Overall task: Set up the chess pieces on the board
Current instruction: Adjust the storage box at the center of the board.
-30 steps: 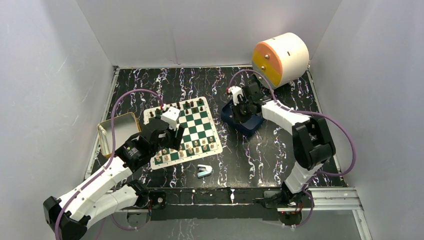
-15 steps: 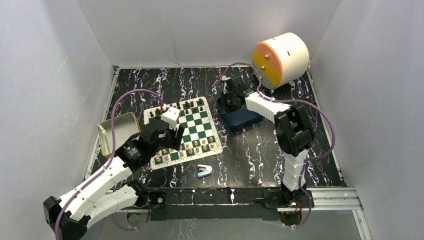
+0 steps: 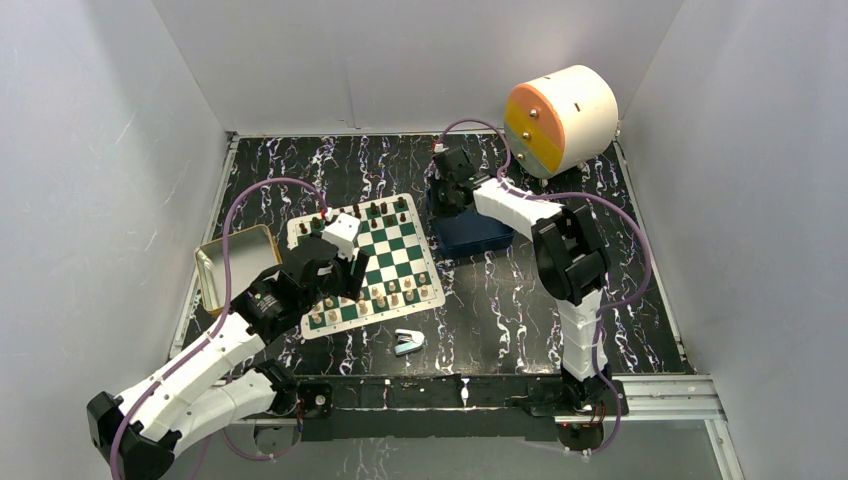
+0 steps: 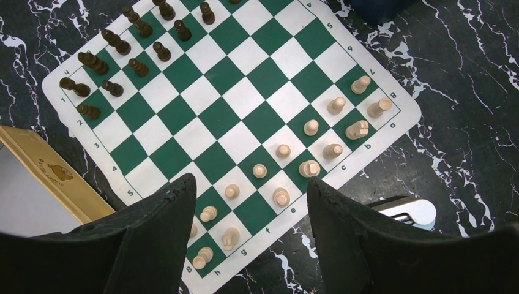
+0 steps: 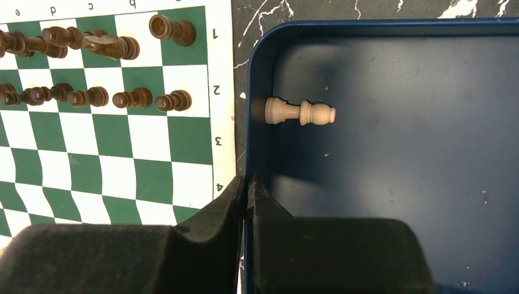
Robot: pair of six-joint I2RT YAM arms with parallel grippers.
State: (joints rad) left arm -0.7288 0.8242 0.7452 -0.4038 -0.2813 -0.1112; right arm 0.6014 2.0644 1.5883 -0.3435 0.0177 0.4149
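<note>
Setting up looks close to done, and the step in hand seems to be fetching the last stray figure. Nearest the arm bases, the light chess pieces (image 4: pixel 309 167) stand in two rows along the near edge of the board (image 4: pixel 242 95). The left claw's fingers hide a few of those squares, so I cannot tell which one is vacant. The middle of the mat is bare, and the dark chess pieces (image 4: pixel 122 55) fill the two far rows. Beyond the board on the right, the blue tray (image 5: pixel 263 49) sits on the bench just beside the mat. One light piece (image 5: pixel 300 113) lies on its side in it, its base close against the wall on the board's side. The next move probably calls for the right claw to spread, drop over that toppled figure and pinch it across its narrow stem. It must then be carried to its square and stood upright. The left claw (image 4: pixel 250 202) hangs above the near rows, spread wide, holding and touching nothing. The right claw (image 5: pixel 248 184) hovers over the tray's board-side rim with its fingers pressed together and nothing between them. Whether it brushes the rim I cannot tell.
</note>
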